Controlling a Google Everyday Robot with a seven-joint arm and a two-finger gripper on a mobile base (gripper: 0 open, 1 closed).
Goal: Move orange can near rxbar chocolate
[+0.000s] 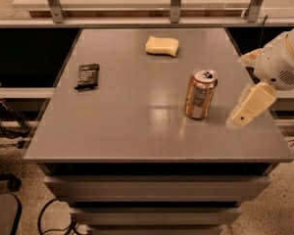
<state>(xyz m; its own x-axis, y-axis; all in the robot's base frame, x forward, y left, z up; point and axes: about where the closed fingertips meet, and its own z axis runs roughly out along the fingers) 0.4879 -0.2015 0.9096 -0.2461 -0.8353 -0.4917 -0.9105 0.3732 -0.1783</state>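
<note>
The orange can (200, 94) stands upright on the grey table (137, 131), right of the middle, with its silver pull-tab top up. The rxbar chocolate (87, 76), a flat black wrapper with white text, lies near the table's left edge, far from the can. My gripper (238, 91) is at the table's right edge, just right of the can and apart from it. Its cream fingers (248, 106) are spread, with nothing between them.
A yellow sponge (162, 45) lies at the back of the table. A railing with metal posts (175, 1) runs behind the table. Cables (10, 126) and a chair base lie on the floor to the left.
</note>
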